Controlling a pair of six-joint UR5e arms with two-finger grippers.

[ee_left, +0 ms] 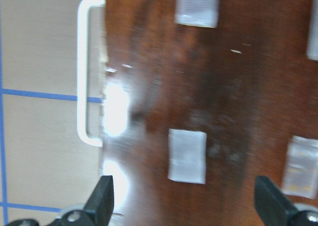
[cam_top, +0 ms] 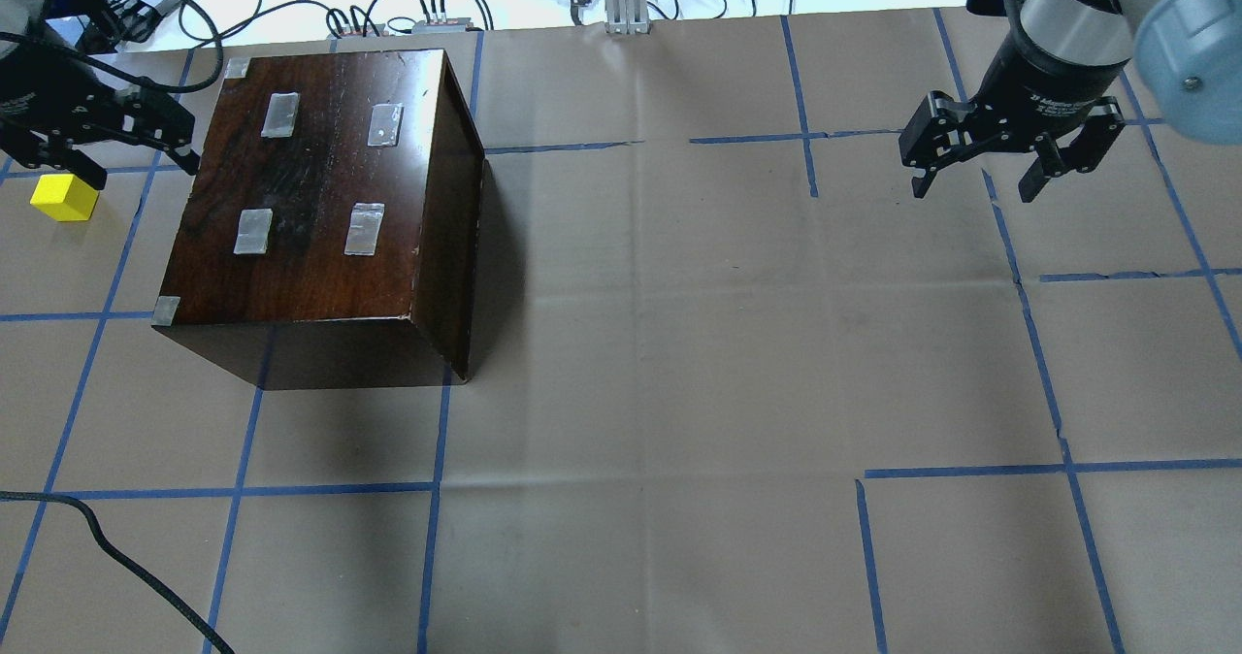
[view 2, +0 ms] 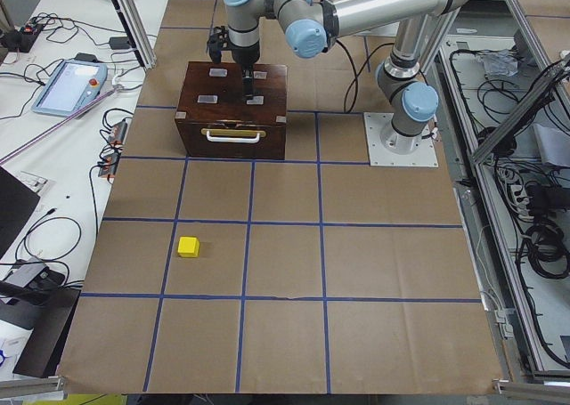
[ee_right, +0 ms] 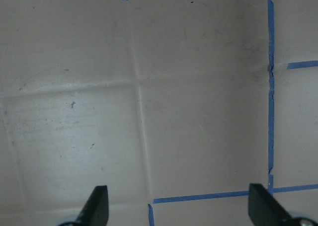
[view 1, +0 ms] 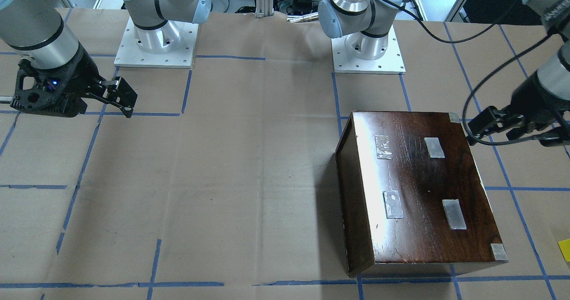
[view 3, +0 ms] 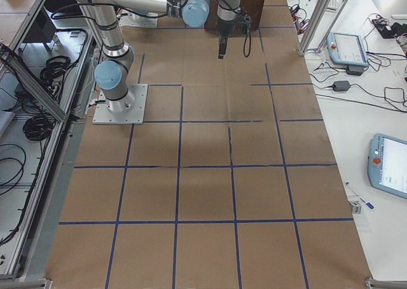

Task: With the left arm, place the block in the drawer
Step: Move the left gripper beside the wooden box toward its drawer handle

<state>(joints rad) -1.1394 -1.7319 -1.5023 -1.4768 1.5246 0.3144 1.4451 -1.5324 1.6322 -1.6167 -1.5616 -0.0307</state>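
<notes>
The yellow block (cam_top: 64,197) lies on the brown paper left of the dark wooden box (cam_top: 320,208); it also shows in the exterior left view (view 2: 188,246) and at the front-facing view's right edge (view 1: 564,249). The drawer is shut inside the box; only its dark front with a white handle (view 2: 233,136) shows, and its pale tray is hidden. My left gripper (cam_top: 136,154) is open and empty, hovering over the box's handle-side edge. In the left wrist view the handle (ee_left: 87,72) lies ahead of the fingertips (ee_left: 104,196). My right gripper (cam_top: 972,188) is open and empty over bare paper.
The box top carries several grey tape patches (cam_top: 366,228). Blue tape lines (cam_top: 427,489) grid the paper. A loose black cable (cam_top: 116,557) lies at the near left. Both arm bases (view 1: 156,46) stand at the table's robot side.
</notes>
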